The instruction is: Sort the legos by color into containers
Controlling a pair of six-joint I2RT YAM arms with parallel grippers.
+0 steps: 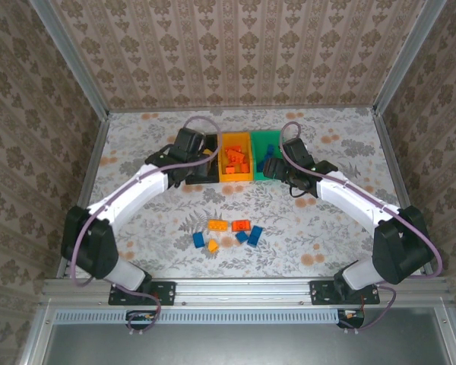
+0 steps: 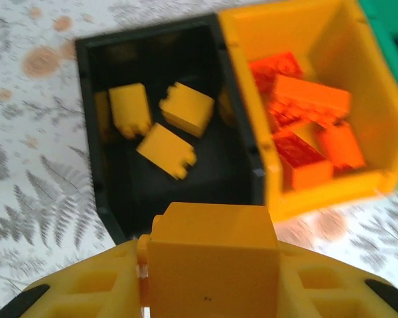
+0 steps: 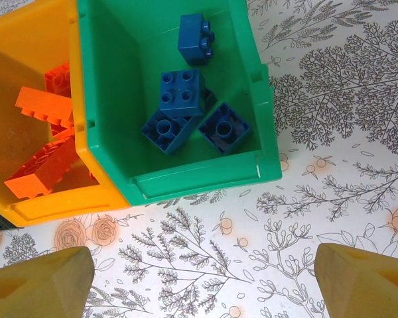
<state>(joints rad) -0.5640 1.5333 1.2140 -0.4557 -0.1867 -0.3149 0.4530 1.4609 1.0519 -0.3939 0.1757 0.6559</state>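
Left gripper (image 2: 212,291) is pinching a yellow brick (image 2: 212,248) at the near rim of the black bin (image 2: 93,152). Looks lined up to drop it in with the three yellow ones (image 2: 186,109) already inside.

Mapping reads as yellow → black bin, red-orange → yellow bin (image 2: 378,179), blue → green bin (image 3: 186,182).

Right gripper (image 3: 199,285) is spread wide with nothing in it, hovering over the table (image 3: 331,99) just on the near side of the green bin. That bin holds four blue bricks (image 3: 182,93). My read: it's free for the next fetch.

Six loose bricks (image 1: 241,225) lie mid-table, well apart from the bins. By my count that's three blue, two yellow, one red-orange.

Can't see:
- The held brick blocks the pad contact.
- Left wrist view is blurred.
- In the top view the black bin is mostly under the left gripper, and the green bin's near part is under the right one.
- The yellow bin is cut off in the right wrist view.
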